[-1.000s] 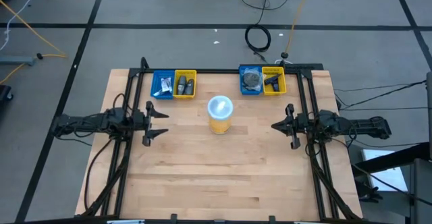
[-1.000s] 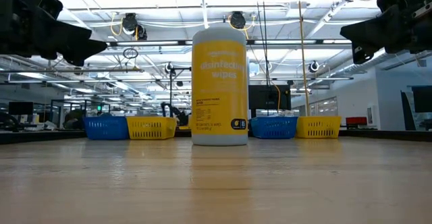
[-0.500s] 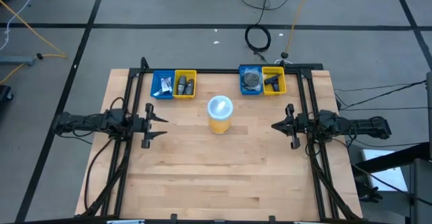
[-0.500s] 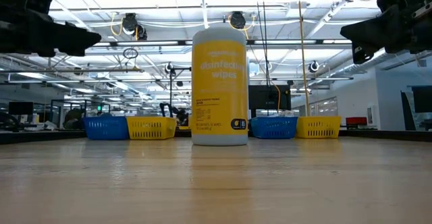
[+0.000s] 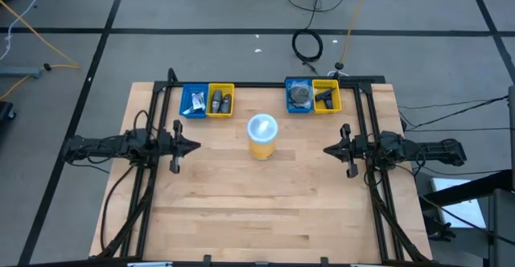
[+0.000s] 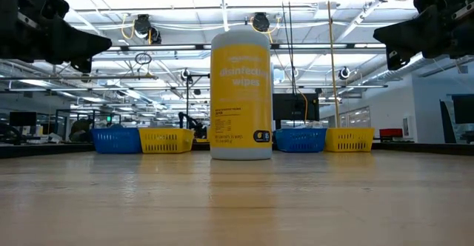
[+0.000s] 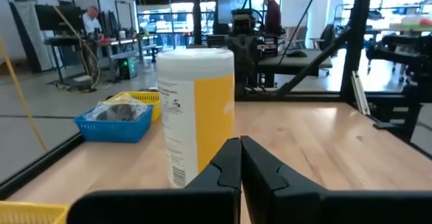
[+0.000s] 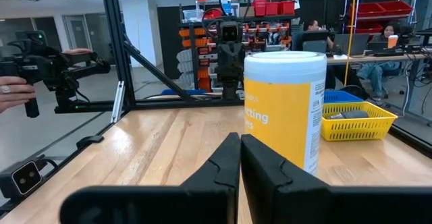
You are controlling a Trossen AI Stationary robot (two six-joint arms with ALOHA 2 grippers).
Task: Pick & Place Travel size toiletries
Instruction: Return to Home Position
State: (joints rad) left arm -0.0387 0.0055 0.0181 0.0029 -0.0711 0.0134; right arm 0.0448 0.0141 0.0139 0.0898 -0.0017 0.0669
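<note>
Clock directions taken from the wipes canister (image 5: 262,130) at table centre, high view.

At nine o'clock, well apart from everything: left gripper (image 5: 193,146), jaws pressed together on nothing; closed too in the left wrist view.

At ten o'clock, near the far edge: left blue bin (image 5: 183,102) with white tubes (image 5: 195,101) inside. Touching its side, left yellow bin (image 5: 232,100) with small dark bottles (image 5: 219,102).

At one o'clock: right blue bin (image 5: 288,98) holding clear-wrapped discs (image 5: 300,95). Beside it, right yellow bin (image 5: 338,96) with a dark item (image 5: 324,98), kind not clear.

At three o'clock: right gripper (image 5: 328,149), jaws likewise closed and empty.

No toiletry seen loose on the wood. Sorting judged complete, with both arms parked at the table's sides.

Handling, by judgement only:
- **All items:** light.
- **Tubes:** soft, likely to dent and squirm. Best taken gently across the middle of the body.
- **Bottles:** stiff and smooth, apt to roll or slip. Best pinched across the waist.
- **Wrapped discs:** slick and crinkly. Best gripped edge-on at the rim, never by the film alone.
</note>
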